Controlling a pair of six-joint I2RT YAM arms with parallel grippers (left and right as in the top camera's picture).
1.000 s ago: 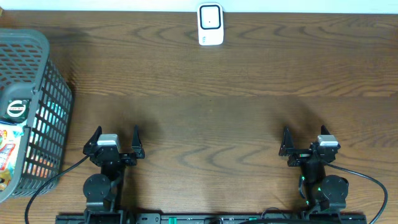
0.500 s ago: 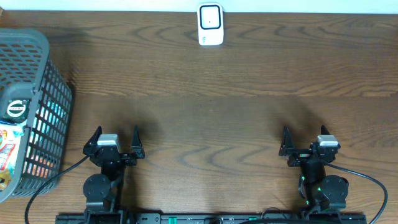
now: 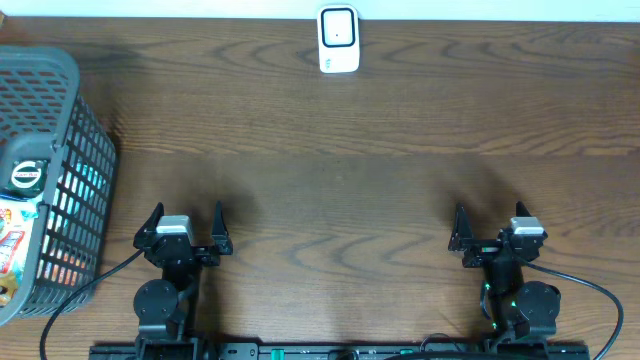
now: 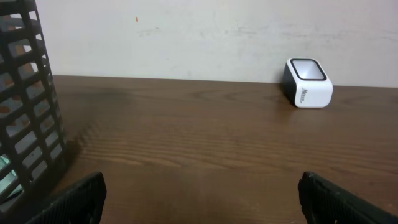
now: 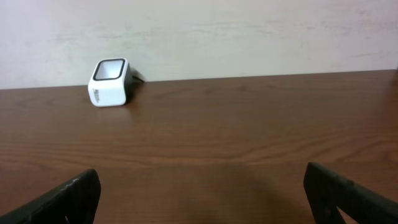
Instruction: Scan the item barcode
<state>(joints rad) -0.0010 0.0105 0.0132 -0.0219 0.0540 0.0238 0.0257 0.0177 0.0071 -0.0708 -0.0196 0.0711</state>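
Note:
The white barcode scanner with a dark window stands at the far edge of the table, seen also in the left wrist view and the right wrist view. Items lie inside the grey basket at the left: a dark round-topped item and a colourful packet. My left gripper rests near the front edge, open and empty. My right gripper rests at the front right, open and empty too.
The basket's slatted wall rises just left of my left gripper. A pale wall runs behind the table's far edge. Bare brown wood lies between the grippers and the scanner.

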